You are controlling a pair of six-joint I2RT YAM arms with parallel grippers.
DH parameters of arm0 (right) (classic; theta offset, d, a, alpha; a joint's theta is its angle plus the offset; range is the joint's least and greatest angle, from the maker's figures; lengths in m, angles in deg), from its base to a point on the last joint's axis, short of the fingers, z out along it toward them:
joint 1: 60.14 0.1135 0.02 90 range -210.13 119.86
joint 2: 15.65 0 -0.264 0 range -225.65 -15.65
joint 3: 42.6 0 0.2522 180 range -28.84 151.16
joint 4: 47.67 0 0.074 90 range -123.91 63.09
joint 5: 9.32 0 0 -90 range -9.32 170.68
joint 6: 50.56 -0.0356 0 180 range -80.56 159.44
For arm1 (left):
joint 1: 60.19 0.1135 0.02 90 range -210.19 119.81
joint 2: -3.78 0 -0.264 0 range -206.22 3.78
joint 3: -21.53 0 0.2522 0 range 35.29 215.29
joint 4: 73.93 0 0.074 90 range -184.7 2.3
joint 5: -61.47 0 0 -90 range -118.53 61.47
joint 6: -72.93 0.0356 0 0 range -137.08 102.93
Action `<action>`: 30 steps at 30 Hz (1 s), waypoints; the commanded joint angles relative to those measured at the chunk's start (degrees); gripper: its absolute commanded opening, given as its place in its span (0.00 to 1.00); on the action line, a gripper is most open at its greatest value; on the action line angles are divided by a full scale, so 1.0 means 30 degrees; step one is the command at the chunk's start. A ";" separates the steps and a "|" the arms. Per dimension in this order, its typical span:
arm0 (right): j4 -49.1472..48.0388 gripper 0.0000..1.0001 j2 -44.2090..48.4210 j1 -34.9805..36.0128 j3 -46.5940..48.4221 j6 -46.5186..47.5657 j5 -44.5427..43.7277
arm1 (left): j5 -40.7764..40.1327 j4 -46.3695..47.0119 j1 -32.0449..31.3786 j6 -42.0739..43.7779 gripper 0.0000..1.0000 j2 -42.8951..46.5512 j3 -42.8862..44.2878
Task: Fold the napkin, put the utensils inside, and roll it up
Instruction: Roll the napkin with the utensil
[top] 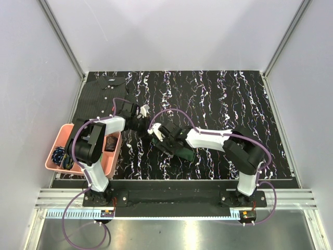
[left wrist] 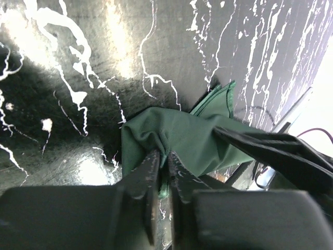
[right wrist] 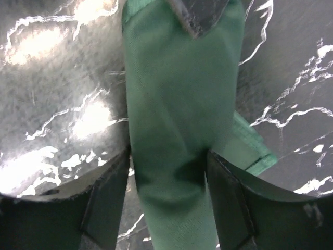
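Observation:
The dark green napkin [top: 182,152] lies as a slim roll on the marbled black table [top: 229,104], just ahead of the arm bases. My right gripper [top: 164,140] straddles the roll [right wrist: 177,94], and its jaws are shut on it, denting the cloth on both sides [right wrist: 169,156]. My left gripper [top: 149,126] meets the roll's left end. In the left wrist view its jaws [left wrist: 165,159] stand almost together with a fold of the napkin [left wrist: 182,135] pinched between them. The utensils are hidden.
A pink bin [top: 58,136] holding small items sits at the table's left edge beside the left arm. A dark pinstriped shirt [top: 101,89] lies at the back left corner. White walls close in the table on three sides.

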 commanded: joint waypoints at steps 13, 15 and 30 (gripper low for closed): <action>0.0390 0.48 -0.0842 -0.1854 -0.0627 -0.1984 0.6395 | -0.1009 0.0000 0.0449 0.0466 0.77 0.2119 0.1000; 0.0390 0.47 -0.0784 -0.2496 -0.0627 -0.2248 0.8265 | -0.1420 0.0058 0.0508 0.0554 0.80 0.2414 0.0737; 0.0302 0.44 -0.3213 -0.6425 0.0895 -0.3010 1.8030 | -0.0103 0.4042 0.0508 0.0525 0.73 0.4232 -0.2690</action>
